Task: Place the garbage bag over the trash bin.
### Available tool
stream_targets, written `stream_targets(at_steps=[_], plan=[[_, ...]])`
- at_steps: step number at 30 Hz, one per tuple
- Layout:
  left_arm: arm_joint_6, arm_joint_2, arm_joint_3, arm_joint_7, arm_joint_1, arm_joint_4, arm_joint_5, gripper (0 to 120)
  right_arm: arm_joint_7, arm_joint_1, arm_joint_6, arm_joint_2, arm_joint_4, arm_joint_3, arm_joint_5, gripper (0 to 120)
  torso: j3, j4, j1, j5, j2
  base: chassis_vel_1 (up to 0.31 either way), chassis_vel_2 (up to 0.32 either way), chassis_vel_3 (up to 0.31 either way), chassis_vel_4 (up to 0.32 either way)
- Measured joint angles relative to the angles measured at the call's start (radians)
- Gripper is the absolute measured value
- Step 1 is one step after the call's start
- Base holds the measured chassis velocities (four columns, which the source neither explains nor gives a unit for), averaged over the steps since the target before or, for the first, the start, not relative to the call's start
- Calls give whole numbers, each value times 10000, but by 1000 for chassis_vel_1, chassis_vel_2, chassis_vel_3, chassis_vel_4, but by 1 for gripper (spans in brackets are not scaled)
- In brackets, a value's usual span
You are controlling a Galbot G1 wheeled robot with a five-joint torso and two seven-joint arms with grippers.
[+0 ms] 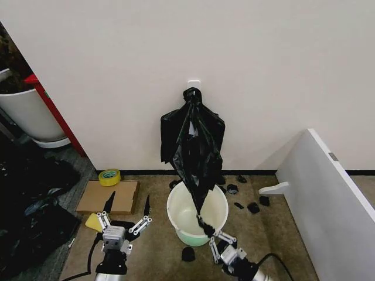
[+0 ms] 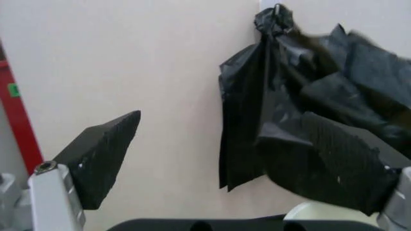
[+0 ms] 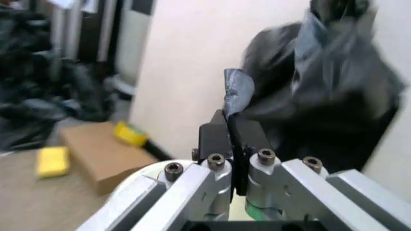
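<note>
Pinched shut: right gripper (image 1: 206, 229) on garbage bag (image 1: 196, 146), drawing its low corner toward trash bin (image 1: 218, 205) below the wall hook. Spread wide, moving left: left gripper (image 1: 125, 211).

The brown carpeted floor (image 1: 155, 249) carries the trash bin (image 1: 197, 215) at lower centre, a flat cardboard box (image 1: 108, 196) at lower left, and black scraps (image 1: 253, 206) right of the bin.

Left claw (image 1: 126, 206) points toward the wall with fingers spread wide; right claw (image 1: 207, 226) is pinched closed.
</note>
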Motion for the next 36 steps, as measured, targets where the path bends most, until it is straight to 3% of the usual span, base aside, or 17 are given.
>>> stream_targets(at_steps=[5,7,11,12,15,17,21,25,27,28,31,36], plan=[[541,944,103,279,-581,-347,-719,99,607,614,-660,119,257,124,267,0,0,1,0,0,0,0,0,0,0],[892,1579,128,443,-930,-552,-1357,99,735,748,-837,140,363,150,319,0,0,0,0,-1,0,0,0,0,0],[1944,3725,328,727,-2305,-953,-3483,100,833,874,-920,141,448,267,169,0,1,-3,0,-2,-1,0,0,0,0],[1944,3725,328,727,-2305,-953,-3483,100,833,874,-920,141,448,267,169,0,1,-3,0,-2,-1,0,0,0,0],[2708,5059,622,784,-3727,-993,-4987,100,851,1050,-918,199,443,198,6,0,1,-11,1,-5,-1,0,0,0,0],[2895,5392,668,807,-4057,-986,-5291,100,853,1197,-924,199,417,85,-22,0,1,-1,0,-4,-1,0,0,0,0],[3422,6533,2012,800,-6039,-398,-6085,100,850,1281,-924,262,386,-24,-165,0,2,1,1,-5,-1,0,0,0,0],[3887,6811,3831,524,-8180,294,-6521,100,848,1192,-890,344,394,75,-195,0,2,-2,1,-5,-2,0,0,0,0],[4236,6785,4595,307,-9442,598,-6698,100,849,1162,-886,377,413,123,-196,0,2,-3,1,-3,-1,0,0,0,0],[4236,6785,4595,307,-9442,598,-6698,100,849,1162,-886,377,413,123,-196,0,2,-3,1,-3,-1,0,0,0,0],[4782,6568,6018,128,-11276,1114,-7059,99,848,1131,-878,402,424,185,-195,0,2,-2,1,-3,-1,0,0,0,0],[5591,6332,7617,16,-12881,1464,-7554,99,848,1087,-839,420,431,243,-206,0,2,0,1,-1,-2,0,0,0,0]])
